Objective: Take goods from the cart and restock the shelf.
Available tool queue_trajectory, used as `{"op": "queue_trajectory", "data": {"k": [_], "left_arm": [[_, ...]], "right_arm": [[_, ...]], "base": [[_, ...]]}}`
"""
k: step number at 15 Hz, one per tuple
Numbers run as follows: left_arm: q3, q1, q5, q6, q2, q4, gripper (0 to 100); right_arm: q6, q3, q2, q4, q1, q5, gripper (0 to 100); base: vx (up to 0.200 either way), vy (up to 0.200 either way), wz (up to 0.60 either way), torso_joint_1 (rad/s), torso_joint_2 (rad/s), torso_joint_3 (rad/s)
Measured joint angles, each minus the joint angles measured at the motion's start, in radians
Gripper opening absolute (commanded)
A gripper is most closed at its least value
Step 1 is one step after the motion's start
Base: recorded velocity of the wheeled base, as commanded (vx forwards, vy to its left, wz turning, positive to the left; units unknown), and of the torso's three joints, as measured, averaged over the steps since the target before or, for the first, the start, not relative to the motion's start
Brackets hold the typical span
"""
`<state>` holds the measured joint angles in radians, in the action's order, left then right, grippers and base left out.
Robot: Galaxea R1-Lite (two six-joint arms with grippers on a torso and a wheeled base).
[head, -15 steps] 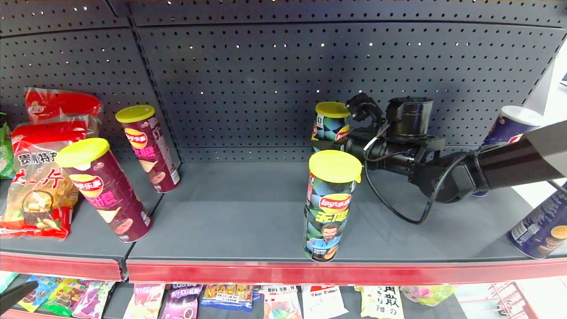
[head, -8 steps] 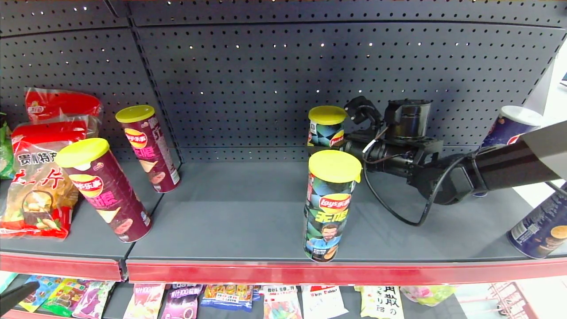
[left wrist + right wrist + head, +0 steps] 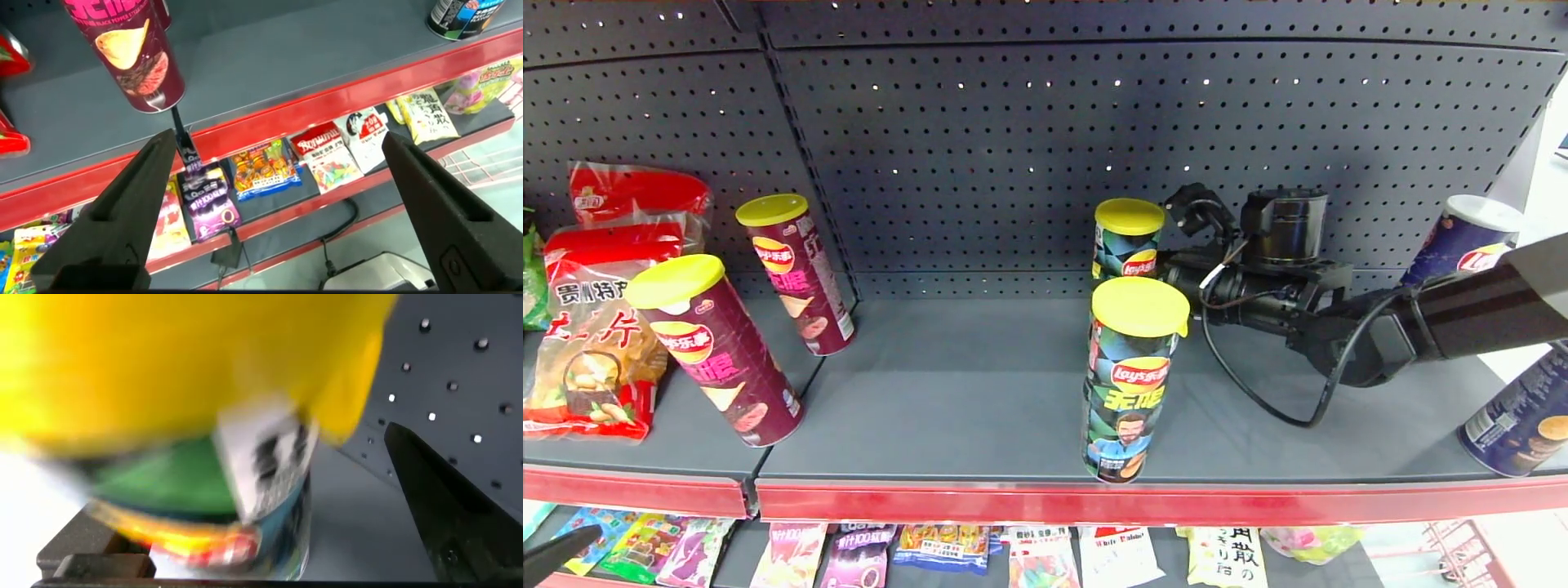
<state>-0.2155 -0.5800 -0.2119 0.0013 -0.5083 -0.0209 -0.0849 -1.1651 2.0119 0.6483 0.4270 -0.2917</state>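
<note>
On the grey shelf (image 3: 980, 392), six chip cans in all, two of each kind. Two green-and-black: front can (image 3: 1131, 384) upright near the red lip, rear can (image 3: 1127, 245) upright straight behind it, close to the pegboard back (image 3: 980, 163). Two maroon with yellow lids, well to the left: near maroon can (image 3: 719, 351) by the lip, far maroon can (image 3: 796, 273) deeper in. Two dark blue at the far right: back blue can (image 3: 1462, 233) with a white lid, front blue can (image 3: 1515, 429) cut by the frame edge. At least two red snack bags (image 3: 592, 343) stacked at the far left, exact count unclear. One row of small packets (image 3: 947, 547) on the shelf below. Rear can: a straight tube with a flat yellow lid, green, black and teal facets on the wall and a red-and-yellow badge near the top. Matches the front can in every visible detail. Right end effector (image 3: 1161, 268) in from the right at the rear can's height, spread wide about it. One finger (image 3: 441, 514) a little off the can's wall, shelf floor showing between, so no firm grip to be seen. Left end effector (image 3: 279, 143) low at the left, before the shelf's red lip, fingers wide apart. Holds nothing.
</note>
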Motion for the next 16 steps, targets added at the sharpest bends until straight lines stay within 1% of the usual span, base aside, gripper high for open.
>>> {"op": "queue_trajectory", "data": {"k": [7,11,12,14,16], "left_arm": [[0.011,-0.001,0.002,0.0,0.007,-0.001,100],[0.007,-0.001,0.003,0.003,0.007,0.0,100],[0.006,-0.002,0.004,0.006,0.005,0.0,100],[0.002,-0.002,0.008,0.024,0.0,-0.001,100],[-0.004,-0.003,0.019,0.028,-0.006,-0.001,100]], "right_arm": [[0.0,0.111,-0.098,0.0,-0.002,0.002,100],[0.0,0.201,-0.172,0.0,-0.008,0.003,100],[0.0,0.216,-0.187,0.0,-0.01,0.009,100],[0.006,0.255,-0.217,0.0,-0.016,0.021,100],[0.016,0.293,-0.244,0.0,-0.027,0.023,100]], "base": [[0.0,0.0,0.0,0.0,0.0,0.0],[0.0,0.0,0.0,0.0,0.0,0.0],[0.0,0.0,0.0,0.0,0.0,0.0],[0.0,0.0,0.0,0.0,0.0,0.0],[0.0,0.0,0.0,0.0,0.0,0.0]]}}
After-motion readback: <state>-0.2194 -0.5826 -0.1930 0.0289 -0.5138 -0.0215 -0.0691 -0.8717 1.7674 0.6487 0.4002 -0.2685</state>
